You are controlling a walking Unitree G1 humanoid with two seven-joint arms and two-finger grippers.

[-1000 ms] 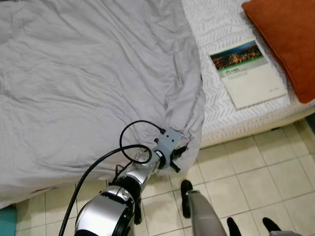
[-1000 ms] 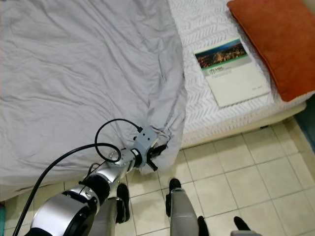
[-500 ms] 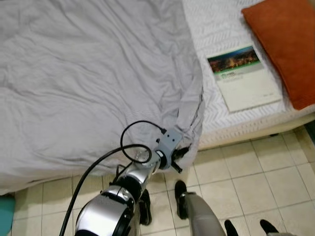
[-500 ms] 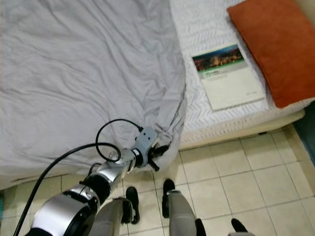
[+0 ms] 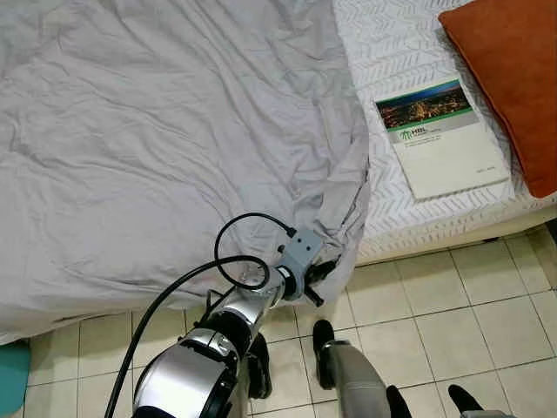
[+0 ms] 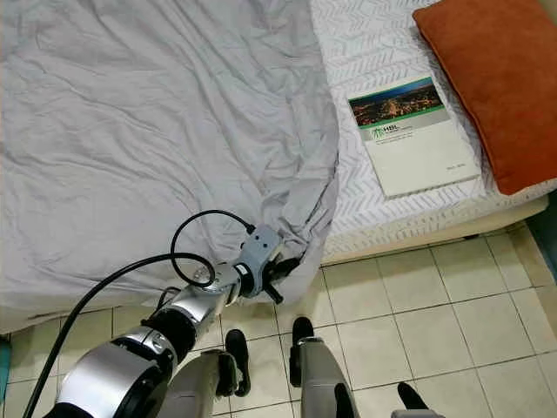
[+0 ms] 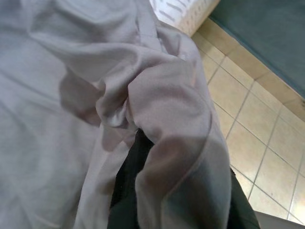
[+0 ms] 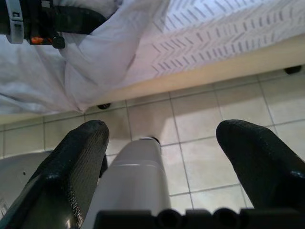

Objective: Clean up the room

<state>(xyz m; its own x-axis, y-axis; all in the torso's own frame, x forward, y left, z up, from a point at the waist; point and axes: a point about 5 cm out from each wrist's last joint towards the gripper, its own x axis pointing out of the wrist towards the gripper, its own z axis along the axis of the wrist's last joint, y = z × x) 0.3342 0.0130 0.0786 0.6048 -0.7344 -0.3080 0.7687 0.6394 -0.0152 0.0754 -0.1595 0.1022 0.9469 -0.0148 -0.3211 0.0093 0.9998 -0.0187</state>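
Since a second ago my view has slid a little; the left gripper (image 5: 320, 277) still pinches the grey blanket (image 5: 174, 148) corner at the bed's edge, fingers closed under a fold. The right gripper (image 8: 167, 162) hangs spread wide and empty over the tile floor (image 6: 409, 305). One magazine (image 5: 442, 138) and one orange pillow (image 6: 492, 83) lie on the white mattress (image 6: 365, 52)
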